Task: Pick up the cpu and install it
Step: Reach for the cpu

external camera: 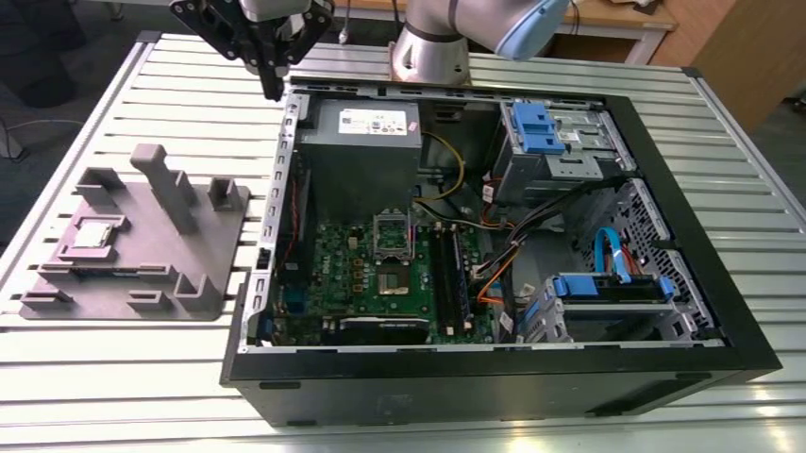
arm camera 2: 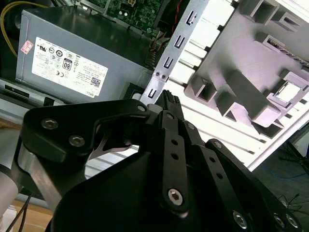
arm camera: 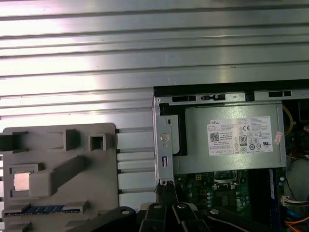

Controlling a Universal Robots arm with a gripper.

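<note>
The black gripper [arm camera 2: 169, 99], its claw pressed together on nothing, hung over the rim of the one open computer case [external camera: 504, 377], beside the single grey power supply [external camera: 359, 142]. One cpu [external camera: 98, 231] lay flat in a recess of the one grey fixture [external camera: 151, 260], well apart from the gripper. A bare strip of slatted table [external camera: 113, 377] separated fixture from case. One green motherboard [external camera: 365, 283] lay inside the case.

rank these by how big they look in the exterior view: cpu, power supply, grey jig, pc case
Largest to smallest in the exterior view:
1. pc case
2. grey jig
3. power supply
4. cpu, by far the smallest, sitting on the jig
</note>
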